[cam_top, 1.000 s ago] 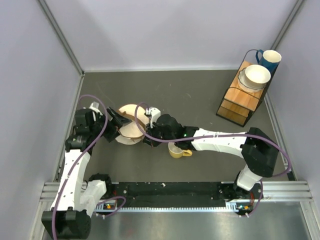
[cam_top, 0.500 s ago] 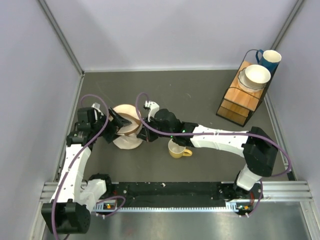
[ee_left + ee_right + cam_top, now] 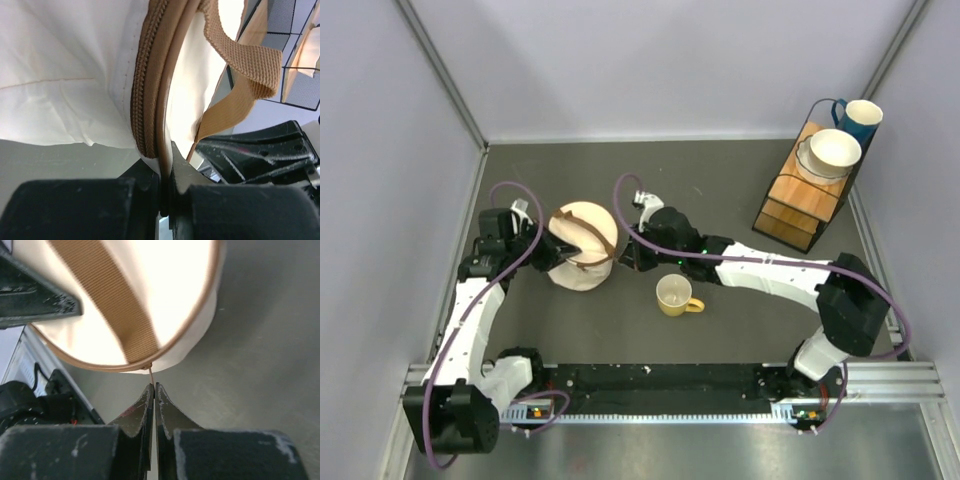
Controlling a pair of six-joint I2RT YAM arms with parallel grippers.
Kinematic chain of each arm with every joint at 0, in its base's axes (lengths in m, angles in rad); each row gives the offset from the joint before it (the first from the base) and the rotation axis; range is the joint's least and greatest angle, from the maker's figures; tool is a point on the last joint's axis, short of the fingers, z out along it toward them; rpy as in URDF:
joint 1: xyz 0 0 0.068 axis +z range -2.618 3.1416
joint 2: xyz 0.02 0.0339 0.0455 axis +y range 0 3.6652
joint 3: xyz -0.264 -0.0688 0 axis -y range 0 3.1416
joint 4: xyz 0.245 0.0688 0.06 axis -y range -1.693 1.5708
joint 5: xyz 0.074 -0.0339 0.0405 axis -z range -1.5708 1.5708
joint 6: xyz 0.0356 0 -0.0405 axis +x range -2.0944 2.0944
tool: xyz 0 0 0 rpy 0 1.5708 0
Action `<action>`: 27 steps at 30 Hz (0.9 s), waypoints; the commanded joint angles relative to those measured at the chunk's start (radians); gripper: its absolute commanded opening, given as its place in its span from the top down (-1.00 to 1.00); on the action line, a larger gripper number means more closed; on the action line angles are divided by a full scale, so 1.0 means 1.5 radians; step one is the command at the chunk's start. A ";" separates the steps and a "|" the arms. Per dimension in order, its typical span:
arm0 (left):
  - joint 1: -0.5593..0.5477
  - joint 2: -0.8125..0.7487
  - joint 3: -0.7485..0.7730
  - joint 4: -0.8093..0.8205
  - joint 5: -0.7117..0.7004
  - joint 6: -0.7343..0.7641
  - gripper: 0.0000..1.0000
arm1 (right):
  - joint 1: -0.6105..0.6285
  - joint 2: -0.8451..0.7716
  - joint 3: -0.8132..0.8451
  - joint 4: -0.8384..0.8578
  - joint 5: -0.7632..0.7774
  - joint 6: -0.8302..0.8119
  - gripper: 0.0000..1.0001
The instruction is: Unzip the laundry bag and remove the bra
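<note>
On the surface (image 3: pixel 720 200), mid-left, the laundry bag (image 3: pixel 582 240) sits w/ zip looking closed; bra not visible, prob. inside. Step: unzipping, barely begun. The left pincer (image 3: pixel 165 165) is clamped shut on the bag's brown rim trim (image 3: pixel 167 100), while the right pincer (image 3: pixel 154 390) is pinched tight on the thin zip pull (image 3: pixel 150 374). Next: drag the pull round the rim, left bracing.

laundry bag (image 3: pixel 582 232): cream cloth, woven brown strap (image 3: pixel 252 62) | mug (image 3: pixel 672 295): glossy ceramic | table (image 3: pixel 710 190): matt grey

the laundry bag (image 3: pixel 577 226) keeps its inside hidden — both wrist views cut it off.
</note>
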 commanded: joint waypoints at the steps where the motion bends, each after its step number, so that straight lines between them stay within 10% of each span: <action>1: 0.001 0.028 0.016 0.044 0.041 0.024 1.00 | -0.038 -0.068 -0.047 -0.020 0.055 -0.028 1.00; 8: 0.002 0.120 0.079 0.066 0.094 0.127 0.95 | -0.055 -0.114 -0.089 -0.029 0.092 -0.036 1.00; 14: 0.001 0.196 0.184 0.018 0.057 0.178 -0.45 | 0.014 -0.099 -0.024 -0.028 0.123 -0.016 1.00; 21: 0.001 0.132 0.212 -0.069 -0.049 0.212 -0.81 | 0.009 -0.062 -0.004 0.005 0.073 -0.024 1.00; 27: 0.001 0.035 0.224 -0.157 -0.170 0.187 -0.81 | 0.003 -0.071 -0.013 -0.010 0.045 -0.076 -0.06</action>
